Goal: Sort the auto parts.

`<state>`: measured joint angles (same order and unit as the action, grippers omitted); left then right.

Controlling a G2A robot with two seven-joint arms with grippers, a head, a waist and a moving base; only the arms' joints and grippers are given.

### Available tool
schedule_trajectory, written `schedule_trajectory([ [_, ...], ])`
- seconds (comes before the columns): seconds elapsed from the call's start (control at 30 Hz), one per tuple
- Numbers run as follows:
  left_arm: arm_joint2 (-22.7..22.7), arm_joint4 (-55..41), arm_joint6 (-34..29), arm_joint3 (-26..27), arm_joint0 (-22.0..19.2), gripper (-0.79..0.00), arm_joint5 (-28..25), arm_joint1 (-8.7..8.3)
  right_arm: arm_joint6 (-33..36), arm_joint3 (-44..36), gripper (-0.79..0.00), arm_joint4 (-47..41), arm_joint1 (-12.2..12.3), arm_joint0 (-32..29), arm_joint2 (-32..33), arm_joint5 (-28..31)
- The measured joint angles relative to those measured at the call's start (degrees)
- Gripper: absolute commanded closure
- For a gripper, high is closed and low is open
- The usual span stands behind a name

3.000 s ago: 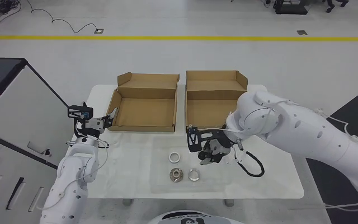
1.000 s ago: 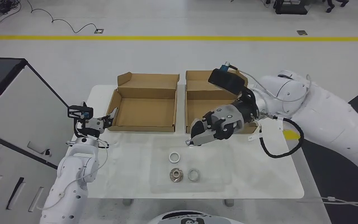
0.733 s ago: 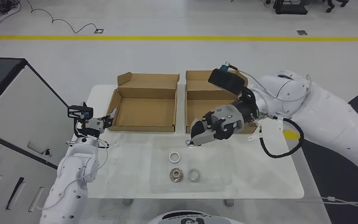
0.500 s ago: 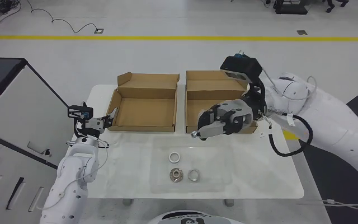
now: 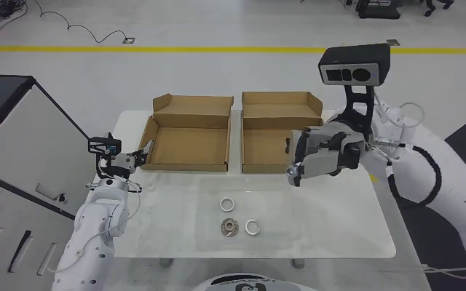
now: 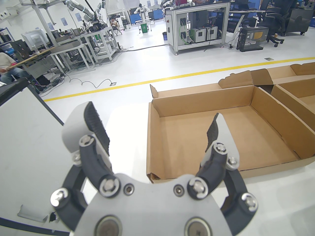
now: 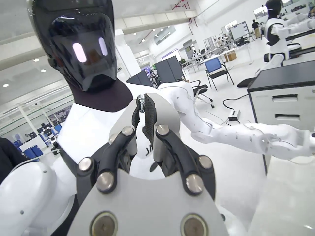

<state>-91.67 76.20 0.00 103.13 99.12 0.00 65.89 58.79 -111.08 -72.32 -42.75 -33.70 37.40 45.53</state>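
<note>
The right gripper [image 5: 294,174] hangs near the right box's [image 5: 266,149] front wall, fingers pinching a small threaded part [image 7: 140,104]. The left gripper [image 6: 157,124], fingers spread, sits beside the left box [image 5: 191,145]. A white ring [image 5: 227,204] lies on the bench [image 5: 328,225].

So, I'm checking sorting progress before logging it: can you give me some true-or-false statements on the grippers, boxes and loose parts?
The left gripper is open. True.
The right gripper is empty. False: it is shut on a small threaded metal part.
Three round parts lie on the white table. True.
The left cardboard box holds parts. False: it is empty.
</note>
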Motion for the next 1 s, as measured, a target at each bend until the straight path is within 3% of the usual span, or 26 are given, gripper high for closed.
schedule_trajectory([
  [0.17, 0.0, 0.0, 0.0, 0.0, 0.0, -0.785, 0.0, 0.00, 3.8, 0.1, 0.000, -4.2, -2.5, -1.9, 3.3, -3.8],
  [0.57, 0.0, 0.0, 0.0, 0.0, 0.0, -0.785, 0.0, 0.00, 3.6, 0.0, 0.000, -4.3, -2.5, -2.0, 3.3, -3.9],
  [0.67, 0.0, 0.0, 0.0, 0.0, 0.0, -0.785, 0.0, 0.00, 2.2, -1.3, 0.000, -6.8, -2.9, -4.3, 4.3, -4.2],
  [1.0, 0.0, 0.0, 0.0, 0.0, 0.0, -0.785, 0.0, 0.00, 7.2, -2.7, 0.000, -16.9, -5.3, -11.3, 11.0, -7.2],
])
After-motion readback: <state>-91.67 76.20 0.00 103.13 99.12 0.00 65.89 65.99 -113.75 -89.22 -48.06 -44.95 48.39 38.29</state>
